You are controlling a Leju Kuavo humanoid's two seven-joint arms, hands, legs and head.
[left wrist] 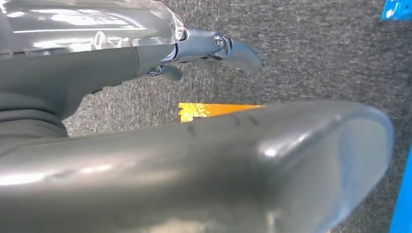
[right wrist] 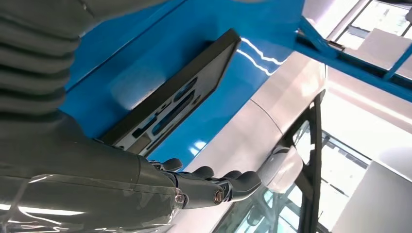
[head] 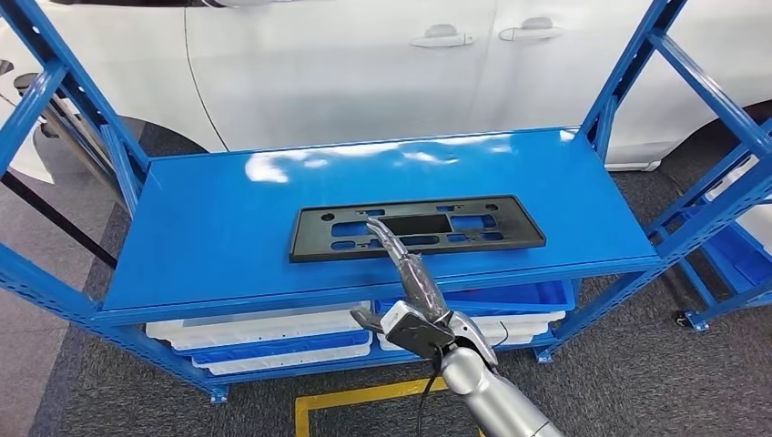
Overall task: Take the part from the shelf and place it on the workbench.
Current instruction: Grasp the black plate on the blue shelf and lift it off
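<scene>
The part, a flat black plastic plate frame (head: 519,232) with several cut-outs, lies on the top board of the blue shelf (head: 218,218). My right hand (head: 414,291) comes in from below with its fingers stretched out straight over the part's near edge, holding nothing. In the right wrist view the part (right wrist: 170,102) lies on the blue board beside my extended fingers (right wrist: 214,187); I cannot tell if they touch it. My left hand (left wrist: 204,53) hangs over the grey carpet with nothing in it, its thick thumb (left wrist: 218,165) in the foreground.
White and blue bins (head: 264,332) sit on the lower shelf level. A white car (head: 364,64) stands right behind the shelf. Blue uprights (head: 628,82) frame both ends, with another rack (head: 728,246) at the right. Yellow floor tape (head: 364,398) marks the carpet.
</scene>
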